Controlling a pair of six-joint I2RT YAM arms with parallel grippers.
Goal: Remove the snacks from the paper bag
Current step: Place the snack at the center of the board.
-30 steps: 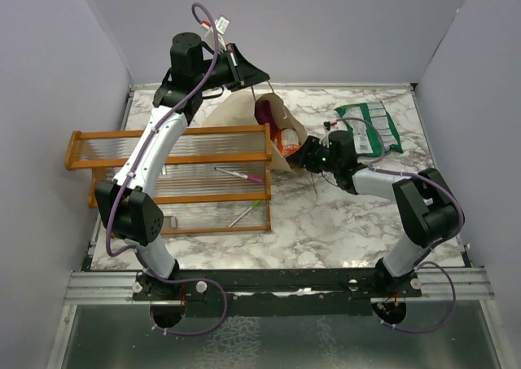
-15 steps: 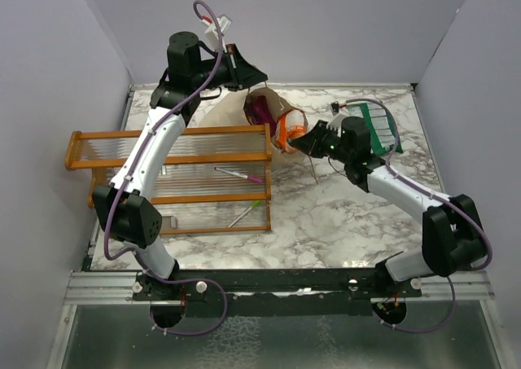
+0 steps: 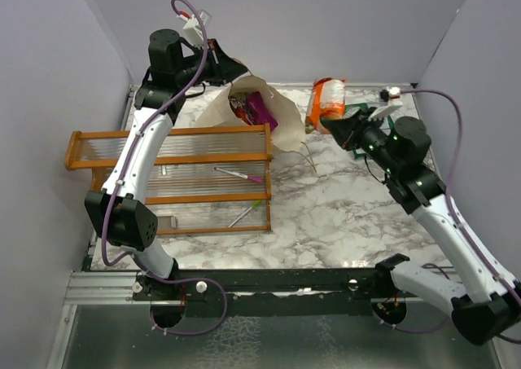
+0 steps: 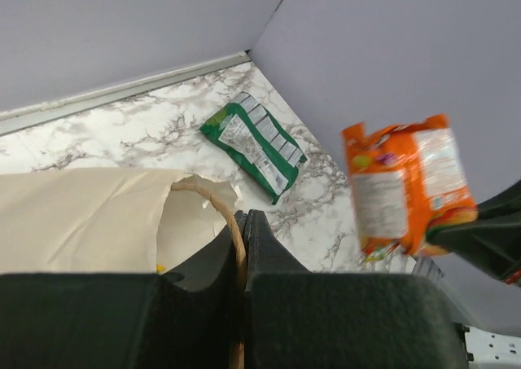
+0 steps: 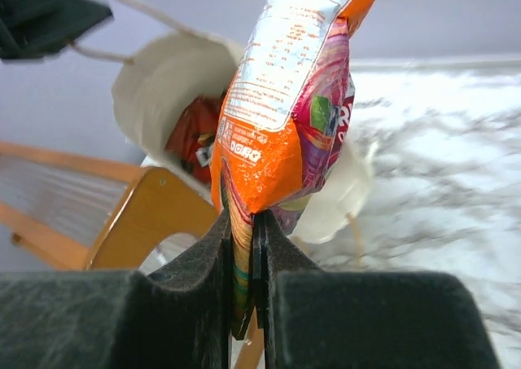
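The right gripper [image 5: 242, 222] was clenched on the lower edge of an orange foil snack packet [image 5: 285, 100], holding it in the air near the mouth of the tall cream paper bag [image 3: 281, 125] and clear of it. A green-white foil packet [image 4: 254, 145] lay flat on the marble table [image 3: 342, 214], so two appeared to be out. A magenta packet [image 3: 259, 108] and a red packet [image 5: 191, 137] lay inside, left to remove. The left gripper [image 4: 242, 222] pinched the thin twine handle [image 4: 213, 199], holding the bag up. The bag's depths were hidden, so any further packets could not be counted.
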